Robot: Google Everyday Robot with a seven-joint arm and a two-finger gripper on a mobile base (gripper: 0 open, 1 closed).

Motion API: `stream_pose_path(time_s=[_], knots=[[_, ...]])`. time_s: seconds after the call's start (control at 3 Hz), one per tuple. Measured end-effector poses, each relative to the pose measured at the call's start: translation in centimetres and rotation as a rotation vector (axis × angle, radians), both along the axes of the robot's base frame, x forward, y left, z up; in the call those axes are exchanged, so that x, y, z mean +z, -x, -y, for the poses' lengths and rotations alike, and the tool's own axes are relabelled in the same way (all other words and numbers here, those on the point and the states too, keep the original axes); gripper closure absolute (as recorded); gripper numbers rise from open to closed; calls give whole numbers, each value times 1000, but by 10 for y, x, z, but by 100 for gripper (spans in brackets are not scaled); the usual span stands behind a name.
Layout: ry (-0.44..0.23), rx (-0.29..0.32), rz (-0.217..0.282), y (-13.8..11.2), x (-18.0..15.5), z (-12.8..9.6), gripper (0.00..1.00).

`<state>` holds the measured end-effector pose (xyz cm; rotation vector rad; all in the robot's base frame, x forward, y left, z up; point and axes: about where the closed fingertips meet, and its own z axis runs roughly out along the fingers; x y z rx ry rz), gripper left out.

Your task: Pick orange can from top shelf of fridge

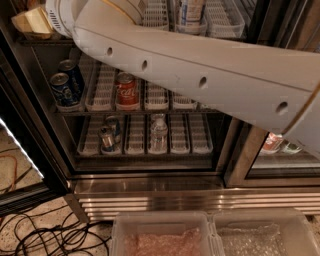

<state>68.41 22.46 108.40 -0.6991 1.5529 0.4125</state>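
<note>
My white arm (200,80) crosses the view from the right edge to the top left. My gripper (31,22) shows as a pale tan part at the far left end of the top shelf (220,22), which carries white slotted trays. I cannot make out the orange can; the arm and gripper cover that corner. The fridge (150,185) stands open in front of me, with its steel base strip below. A white and blue container (190,12) stands in a top-shelf tray.
A red cola can (127,91) and two blue cans (65,85) stand on the middle rack. Small cans (107,136) and a water bottle (158,134) stand on the lower rack. Cans (274,142) sit behind the right glass door. Cables (45,235) and plastic bins (160,235) lie on the floor.
</note>
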Motion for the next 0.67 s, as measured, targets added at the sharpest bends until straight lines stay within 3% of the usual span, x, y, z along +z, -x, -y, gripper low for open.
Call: stream_pose_path(time_s=[0.67], knots=[[-25,45,26,-12,6,-33,10]])
